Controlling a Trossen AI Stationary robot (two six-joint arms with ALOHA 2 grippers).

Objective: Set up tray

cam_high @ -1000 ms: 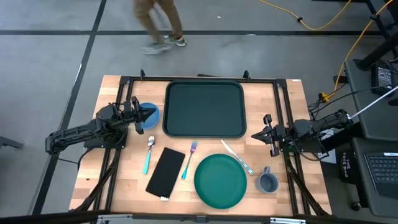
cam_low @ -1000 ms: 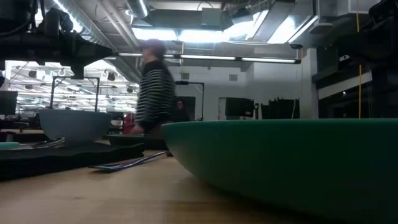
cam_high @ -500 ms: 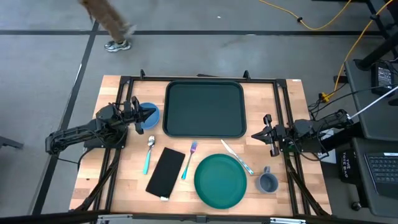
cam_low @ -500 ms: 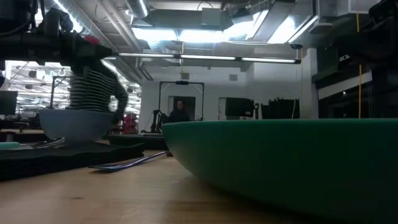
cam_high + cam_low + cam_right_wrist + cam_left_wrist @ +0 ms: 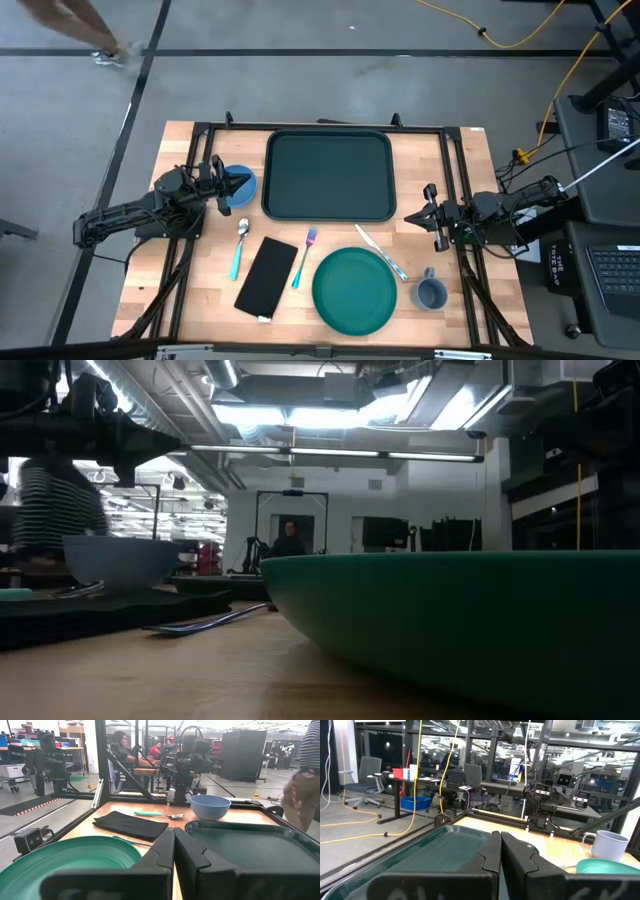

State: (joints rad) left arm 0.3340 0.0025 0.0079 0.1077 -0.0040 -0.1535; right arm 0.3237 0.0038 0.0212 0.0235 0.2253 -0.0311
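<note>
Nothing appears to have been placed yet: the dark green tray (image 5: pixel 328 175) lies bare at the far middle of the table (image 5: pixel 200 300), and every piece that might go on it sits off it on the wood. Taking the tray as the landmark, the blue bowl (image 5: pixel 239 185) stands just beside its left edge, the round green plate (image 5: pixel 354 290) lies near its front edge toward the right, and the grey mug (image 5: pixel 431 292) is beyond the plate, off the tray's front right corner. The spoon (image 5: pixel 239 247) with a teal handle, the flat black rectangle (image 5: pixel 267 276) and the fork (image 5: pixel 304 256) lie in a row near the tray's front left, and a knife (image 5: pixel 380 252) lies slanted between the tray's front edge and the plate. The left gripper (image 5: pixel 236 184) hangs beside the tray's left edge, over the bowl, fingers pressed together and holding nothing. The right gripper (image 5: pixel 411 217) waits off the tray's front right corner, also pressed together and empty. By my reading the whole setting-up is ahead: plate, bowl, mug and cutlery all remain to be moved.
</note>
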